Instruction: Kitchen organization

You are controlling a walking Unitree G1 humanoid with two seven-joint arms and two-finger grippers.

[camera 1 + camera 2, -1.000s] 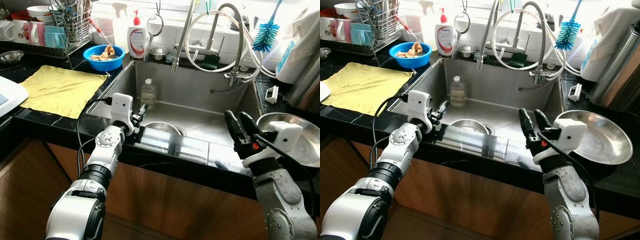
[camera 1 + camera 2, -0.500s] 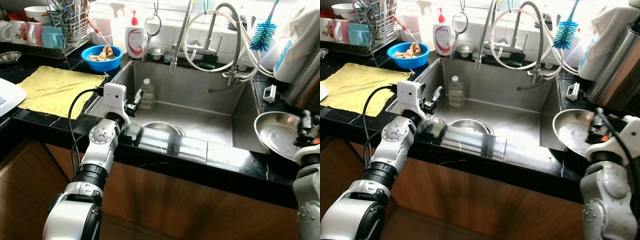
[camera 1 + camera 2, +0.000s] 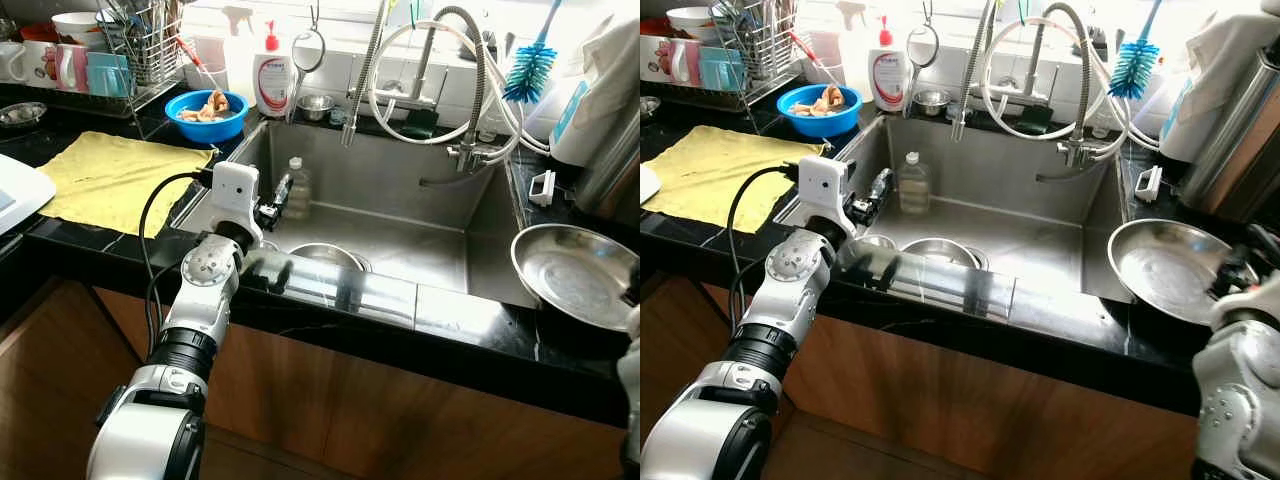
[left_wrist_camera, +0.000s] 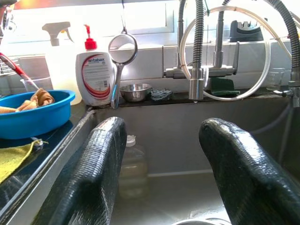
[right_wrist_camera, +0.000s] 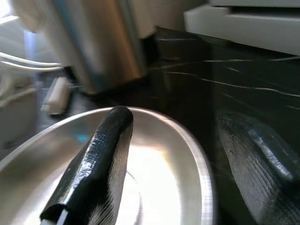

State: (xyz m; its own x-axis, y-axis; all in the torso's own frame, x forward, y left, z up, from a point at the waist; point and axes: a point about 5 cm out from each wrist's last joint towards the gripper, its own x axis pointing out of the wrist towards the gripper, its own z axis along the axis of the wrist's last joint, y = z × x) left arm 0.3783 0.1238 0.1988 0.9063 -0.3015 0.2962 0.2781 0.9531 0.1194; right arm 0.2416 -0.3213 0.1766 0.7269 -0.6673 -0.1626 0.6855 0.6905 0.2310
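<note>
A brand name is being shown on the label of the white pump bottle (image 4: pixel 96 71) with the red cap, which is standing on the counter behind the sink; in the left wrist view it appears to read "antabax", printed in small dark letters above a red swirl. The finer print beneath it is being rendered too small to be made out. A blue patch is being seen on the white container (image 3: pixel 588 100) at the far right of the counter, but no words on it can be read. No other legible text, numbers or signs are being displayed.
</note>
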